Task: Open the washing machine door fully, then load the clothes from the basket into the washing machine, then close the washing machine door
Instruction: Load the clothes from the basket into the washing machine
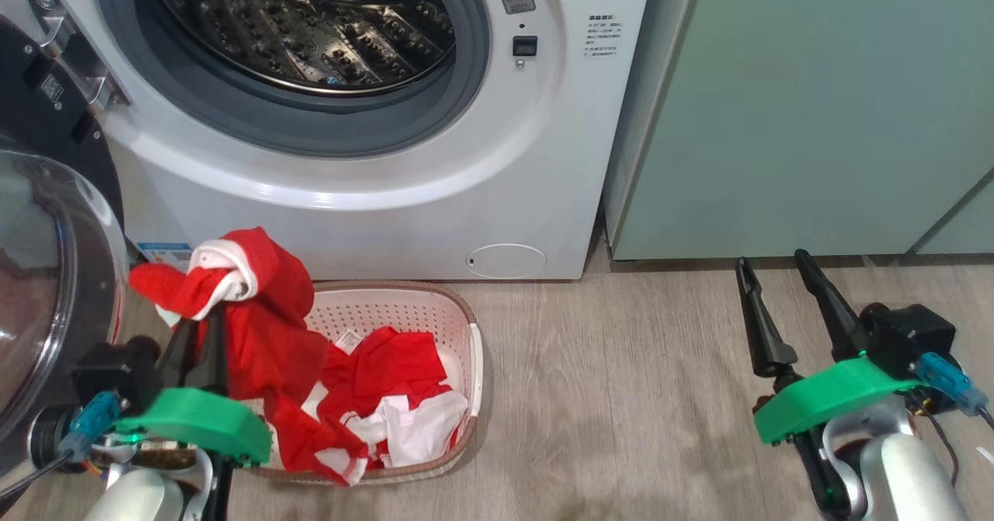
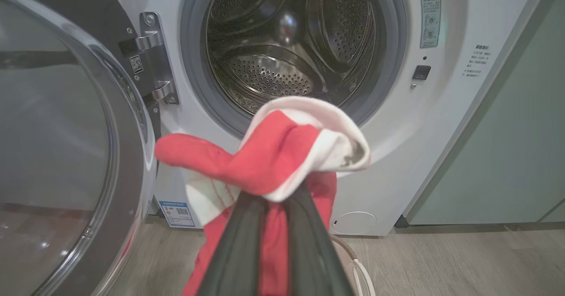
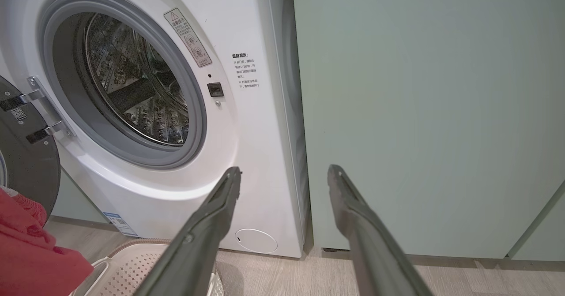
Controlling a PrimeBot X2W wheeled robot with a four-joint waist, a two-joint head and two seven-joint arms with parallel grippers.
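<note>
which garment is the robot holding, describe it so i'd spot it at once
Find the white washing machine, its door swung open to the left. On the floor before it stands a cream basket of red and white clothes, and at the basket's left end the left gripper pinches one red garment with white trim. Only it is lifted up; the rest lie in the basket.

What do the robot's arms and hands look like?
The left gripper and right gripper each have two long, dark, pointed fingers. Behind them sits a bright green cover, then a black block with a blue plug and a thin dark cable. The forearms are pale, smooth and rounded.
</note>
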